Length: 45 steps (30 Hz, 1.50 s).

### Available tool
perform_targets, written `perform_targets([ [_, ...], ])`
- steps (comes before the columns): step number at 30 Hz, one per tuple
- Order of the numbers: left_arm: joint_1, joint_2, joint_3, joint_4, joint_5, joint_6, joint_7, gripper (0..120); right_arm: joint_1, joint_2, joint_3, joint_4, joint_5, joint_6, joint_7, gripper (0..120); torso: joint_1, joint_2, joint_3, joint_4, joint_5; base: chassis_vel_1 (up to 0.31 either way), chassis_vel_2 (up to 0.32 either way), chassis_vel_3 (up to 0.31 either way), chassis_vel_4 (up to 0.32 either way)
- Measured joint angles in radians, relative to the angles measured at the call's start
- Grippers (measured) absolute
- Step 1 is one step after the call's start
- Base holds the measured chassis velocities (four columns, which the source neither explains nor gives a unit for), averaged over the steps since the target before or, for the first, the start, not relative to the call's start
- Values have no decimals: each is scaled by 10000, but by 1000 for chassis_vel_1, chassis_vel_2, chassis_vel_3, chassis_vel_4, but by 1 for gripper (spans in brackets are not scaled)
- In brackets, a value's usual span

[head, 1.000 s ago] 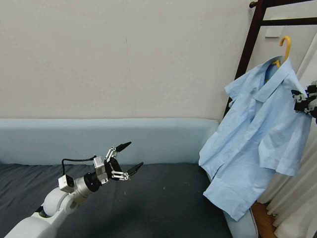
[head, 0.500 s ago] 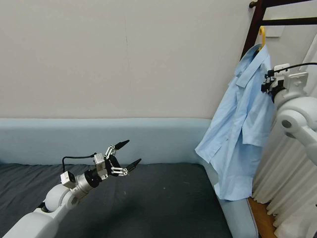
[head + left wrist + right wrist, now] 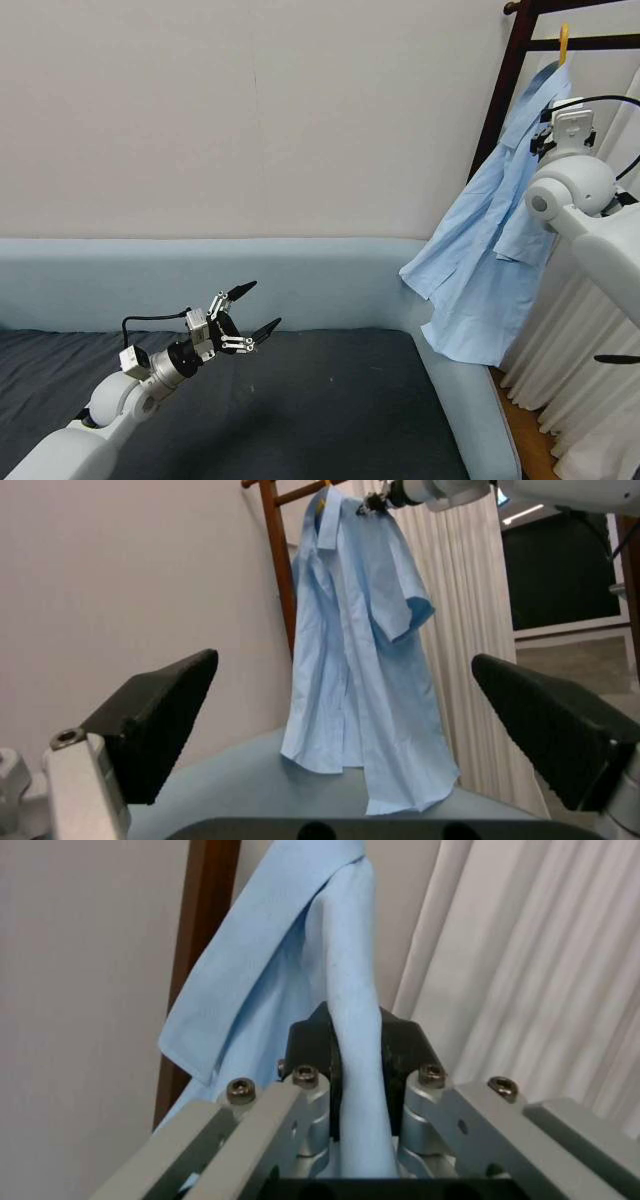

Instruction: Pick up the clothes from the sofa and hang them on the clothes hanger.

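A light blue short-sleeved shirt [image 3: 488,262] hangs at the right end of a sofa [image 3: 300,268], against a dark wooden clothes stand [image 3: 498,112]. The shirt sits on a yellow hanger [image 3: 564,40] whose hook is up at the stand's crossbar. From here I cannot tell whether the hook is seated over the bar. The hem falls close above the sofa's arm, and pale curtains [image 3: 590,410] hang just behind.

The right pincer [image 3: 352,1059] is raised high beside the stand and clamped on a narrow fold of the shirt near the shoulder, just below the collar. The cloth runs up between its dark pads [image 3: 312,1042]. The left pincer [image 3: 258,307] hovers low over the dark sofa seat, well apart from the shirt, spread wide and holding nothing.

The shirt looks thin, light and limp. It creases wherever it is pinched and drapes in long loose folds, so it would likely swing with any motion of the arm. Fabric this smooth could slide along or off the hanger. The safest hold appears to be where the right pincer has it, high at the shoulder, where the hanger backs the cloth. A grip on the sleeve or hem would probably only bunch loose material.
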Motion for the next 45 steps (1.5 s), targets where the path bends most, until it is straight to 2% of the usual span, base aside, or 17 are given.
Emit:
perform_targets([
  [2, -4, 3, -22, 42, -25, -42, -3, 100, 380, 477, -254, -648, 47, -23, 176, 7, 0, 0, 0, -1, 0, 0, 0, 0, 0],
  [8, -11, -55, -25, 183, -60, -163, 8, 100, 728, 1269, -343, -1704, 61, -27, 379, 7, -1, 0, 0, 3, -2, 0, 0, 0, 0],
  [13, -59, -150, -32, 317, -163, -202, 44, 100, 755, 1642, -245, -2330, 110, 69, 492, 7, -2, 1, 0, -2, 2, 0, 0, 0, 0],
  [18, -82, -241, -1, 368, -180, -217, 72, 100, 691, 1772, -64, -2694, 168, 192, 494, 7, -1, 1, -1, 4, -2, 0, 0, 0, 0],
  [24, -195, -289, 83, 478, -184, -220, 141, 100, 626, 1718, 0, -2793, 200, 256, 395, 7, -1, 1, -1, -1, 0, 0, 0, 0, 0],
  [27, -198, -354, 86, 488, -185, -221, 161, 100, 438, 1551, 135, -2377, 475, 367, 201, 8, -1, 2, -1, -2, 1, 0, 0, 0, 0],
  [30, -133, -439, 37, 470, -191, -225, 127, 100, 213, 1364, 267, -1909, 530, 506, 18, 15, -1, 2, -1, -2, 1, 0, 0, 0, 0],
  [32, 159, -650, -185, 223, -157, -236, -529, 100, -419, 803, 587, -670, 357, 709, -200, 26, -1, 2, -1, 4, -1, 0, 0, 0, 0],
  [34, 280, -697, -248, 96, -83, -232, -873, 100, -656, 605, 712, -285, 354, 752, -312, 29, -1, 2, -1, 4, 0, 0, 0, 0, 0],
  [36, 752, -823, -399, -435, 350, -221, -2138, 100, -1624, -73, 1297, 979, 325, 1087, -1155, 37, -1, 2, -2, -1, 2, 0, 0, 0, 0],
  [38, 1417, -994, -439, -1261, 991, -136, -3919, 100, -3443, -1001, 2504, 2471, 39, 2157, -3028, 49, -2, 2, -2, -2, 7, 0, 0, 0, 0],
  [39, 1942, -1163, -501, -1795, 1291, 83, -4955, 100, -4836, -1498, 3455, 3212, -273, 3096, -4317, 52, -3, 3, -4, -7, 5, 0, 0, 0, 0],
  [40, 1942, -1163, -501, -1795, 1291, 83, -4955, 100, -4836, -1498, 3455, 3212, -273, 3096, -4317, 52, -3, 3, -4, -7, 5, 0, 0, 0, 0],
  [42, 2563, -1487, -621, -2360, 1556, 645, -5885, 100, -6950, -1859, 4293, 3997, -616, 4462, -5797, 62, -8, 6, -6, -12, 2, 0, 0, 0, 0],
  [44, 3065, -1994, -757, -2768, 1739, 1225, -6635, 100, -8841, -1705, 5224, 4568, -894, 5553, -6703, 70, -5, 4, -2, 0, 14, 0, 0, 0, 0],
  [45, 3065, -1994, -757, -2768, 1739, 1225, -6635, 100, -8841, -1705, 5224, 4568, -894, 5553, -6703, 70, -5, 4, -2, 0, 14, 0, 0, 0, 0],
])
